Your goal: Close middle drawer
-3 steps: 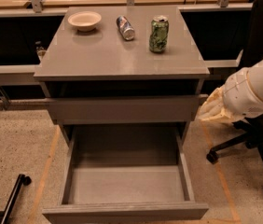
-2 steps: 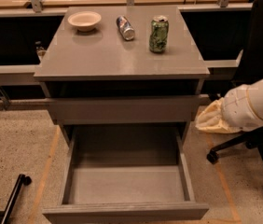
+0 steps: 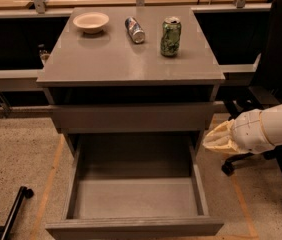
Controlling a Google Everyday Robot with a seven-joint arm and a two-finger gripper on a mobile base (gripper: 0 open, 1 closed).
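Grey steel makes up the whole cabinet, and the middle drawer [image 3: 136,196] stands pulled far out toward the camera. Its plain front panel sits at the bottom edge of the view, and its smooth floor shows from wall to wall. Above it the upper drawer [image 3: 131,117] juts out only a little under the cabinet's surface [image 3: 126,64].

On that surface a pale bowl [image 3: 91,21] sits at the back left. A silver can [image 3: 134,29] lies on its side near the middle, and a green can [image 3: 170,36] stands upright to its right. All three are apart from one another.

The tool [image 3: 213,141], cream-coloured at the end of a white arm [image 3: 273,129], reaches in from the right. It hangs just beside the cabinet's right side, level with the gap between the two drawers and above the open drawer's right wall. It is pressed together; whether it touches the cabinet, I cannot tell.

Behind the arm stands a black office chair [image 3: 281,79], its wheeled base near the drawer's right side. At the lower left a black bar [image 3: 15,209] lies on the speckled floor [image 3: 16,154], well clear of the drawer's left wall. Orange tape lines [image 3: 51,181] run along both sides of the cabinet.
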